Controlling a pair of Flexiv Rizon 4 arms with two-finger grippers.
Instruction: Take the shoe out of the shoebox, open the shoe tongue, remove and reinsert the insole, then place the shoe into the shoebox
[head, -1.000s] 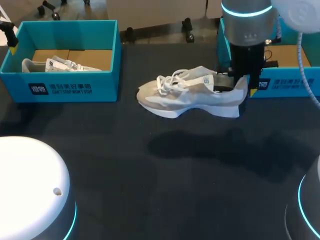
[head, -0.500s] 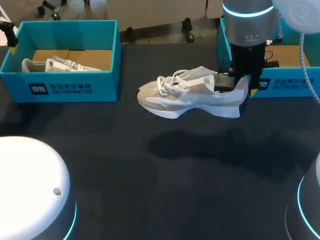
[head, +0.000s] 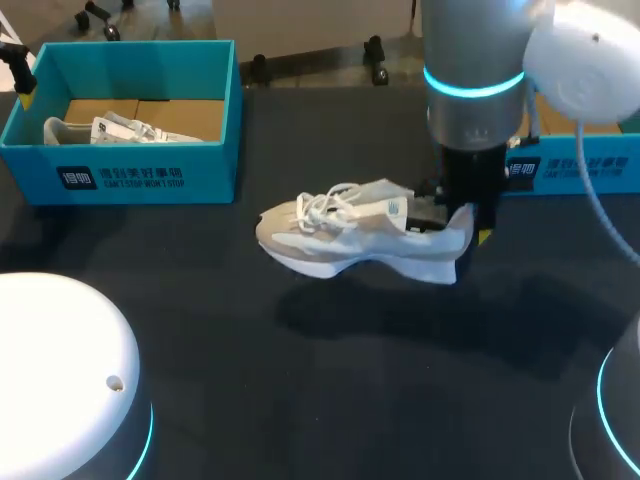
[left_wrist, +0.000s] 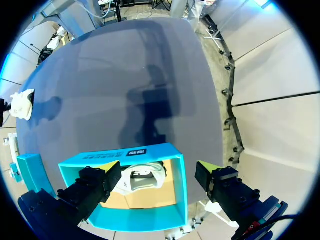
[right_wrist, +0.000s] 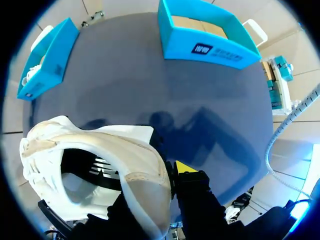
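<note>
Starting nearest us, the dark matte table (head: 200, 330) carried a broad shadow beneath the task's thing, a beige-and-white lace-up running shoe (head: 355, 235) with a thick white sole. The shoe hung sole-down over the middle of the table, outside both boxes, and its shadow lay apart from the sole. Its long axis ran across the table from side to side. The toe pointed toward our left and the heel toward our right, and white laces lay loose over the tongue.

At the heel, the right arm's grey column (head: 472, 90), ringed with a glowing blue band, came straight down. In the right wrist view our right gripper (right_wrist: 159, 182) was clamped on the shoe's heel collar. The yellow-tipped finger (right_wrist: 186, 167) pressed against the outside, and the other finger, as far as we could see, was inside the opening.

Farther off at our left stood a teal cardboard shoebox (head: 130, 178) with a brown floor. It held a second white shoe (head: 110, 130) lying along its length. In the left wrist view our left gripper (left_wrist: 157, 172) hovered over that box, fingers spread wide and touching nothing, with the second white shoe below the gap. At the far right a second teal shoebox (head: 590, 165) sat just behind the right arm, partly hidden by it.
</note>
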